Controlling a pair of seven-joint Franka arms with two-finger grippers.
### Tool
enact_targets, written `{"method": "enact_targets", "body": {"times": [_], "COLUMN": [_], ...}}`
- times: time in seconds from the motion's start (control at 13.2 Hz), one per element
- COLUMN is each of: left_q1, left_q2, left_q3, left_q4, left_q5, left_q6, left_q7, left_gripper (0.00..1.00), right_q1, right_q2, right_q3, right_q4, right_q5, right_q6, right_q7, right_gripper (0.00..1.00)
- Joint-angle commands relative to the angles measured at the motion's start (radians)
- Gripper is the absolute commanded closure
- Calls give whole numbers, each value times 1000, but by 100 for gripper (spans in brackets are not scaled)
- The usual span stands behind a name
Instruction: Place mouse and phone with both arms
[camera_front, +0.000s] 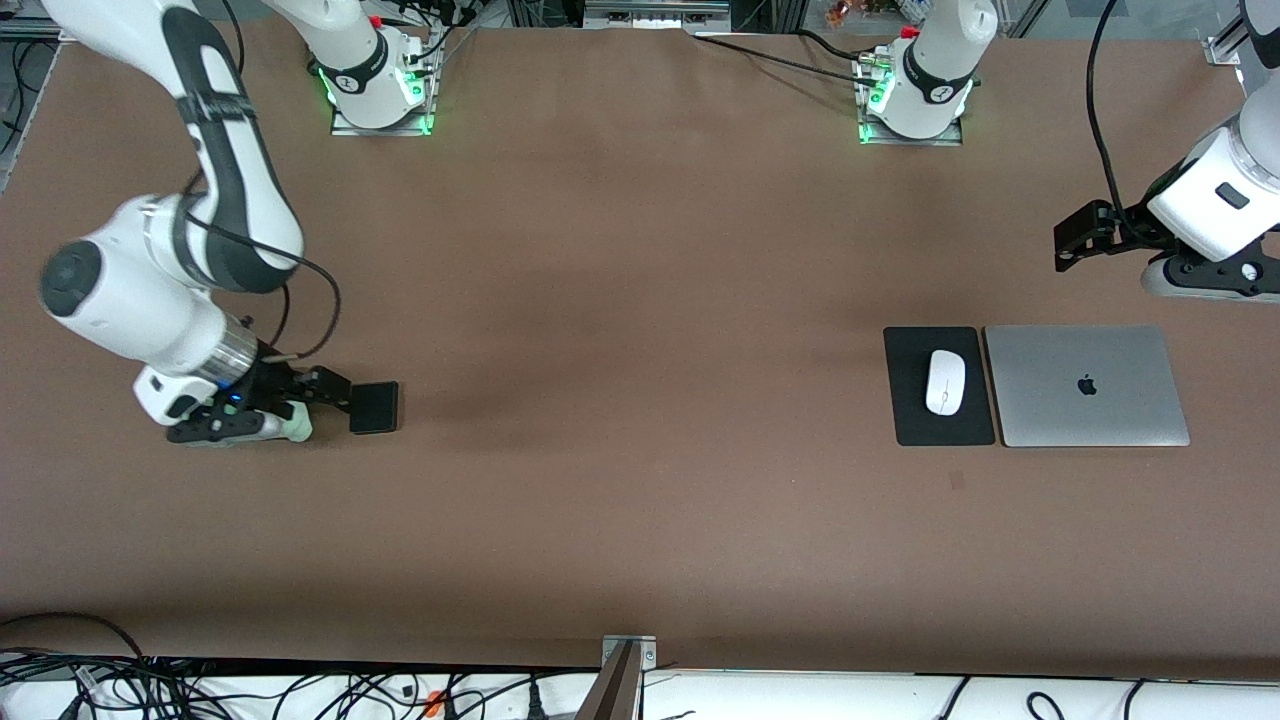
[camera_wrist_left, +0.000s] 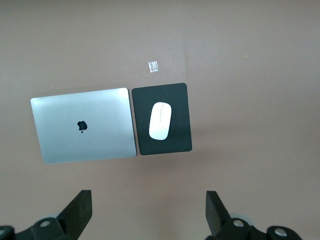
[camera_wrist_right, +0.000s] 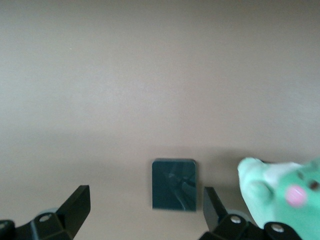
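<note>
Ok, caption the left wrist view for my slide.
White mouse on black mouse pad beside closed silver laptop.

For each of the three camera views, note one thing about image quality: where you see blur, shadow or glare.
Front view: sharp and evenly lit; the right arm throws a soft shadow on the table beside the phone. Left wrist view: crisp, with a pale sheen on the laptop lid and the mouse. Right wrist view: soft and hazy; the phone's edges and the green object look blurred.
</note>
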Motion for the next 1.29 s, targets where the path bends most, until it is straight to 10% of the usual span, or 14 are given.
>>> {"method": "enact_targets", "body": {"times": [0.0, 0.53, 1.21], "left_q1": [-1, -1, -3], "left_q2": [-7, -7, 7], "left_q3": [2, 2, -1], "left_q4": [-7, -7, 15], "left_q5": [-16, -16, -8], "left_q6": [8, 8, 8], "left_q7": [3, 3, 3], "left_gripper": [0, 0, 0], "right_q1": [-5, -51, -122], "right_q2": [-126, -321, -315], "right_q3": [-29, -39, 11], "right_q4": [-25, 30, 256], "right_q5": [22, -163, -257], "right_q6": [-120, -462, -717], "right_q7": [-22, 97, 129], "right_gripper": [0, 0, 0]}}
